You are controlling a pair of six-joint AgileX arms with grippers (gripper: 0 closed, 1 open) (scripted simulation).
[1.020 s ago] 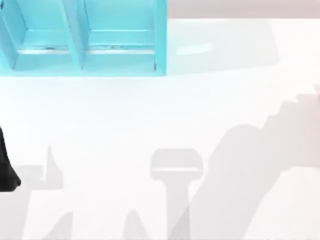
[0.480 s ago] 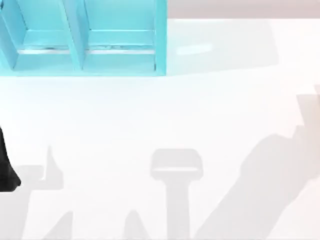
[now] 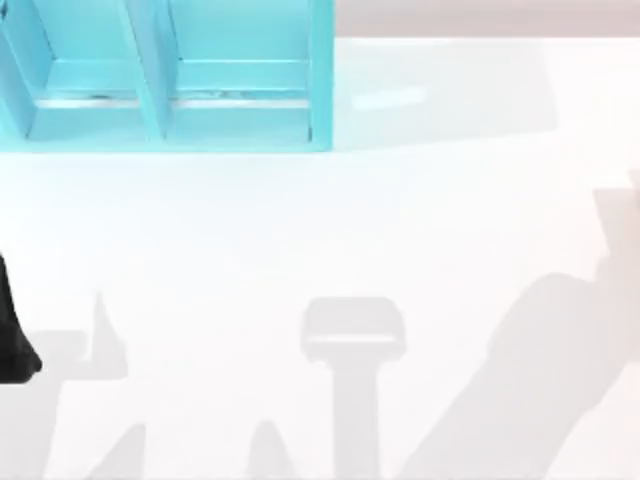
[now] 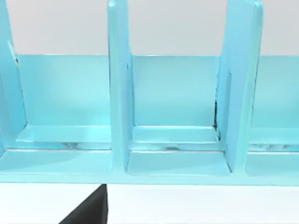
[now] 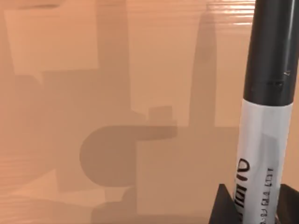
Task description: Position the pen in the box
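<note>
The pen (image 5: 266,116) stands close before the right wrist camera, black at its far end, with a silver-grey printed barrel below. My right gripper (image 5: 254,207) is shut on the barrel, a dark fingertip (image 5: 223,205) showing on each side of it. The box (image 3: 170,75) is a turquoise open case with upright dividers at the table's far left. In the left wrist view its compartments (image 4: 175,107) face the camera. My left arm (image 3: 12,335) is a black shape at the table's left edge.
The white table (image 3: 330,230) spreads wide in front of the box, carrying only soft shadows of the arms. A tall turquoise divider (image 4: 240,84) separates neighbouring compartments of the box.
The right arm's shadow on the table has slid toward the right edge. The left arm and the box have stayed where they were.
</note>
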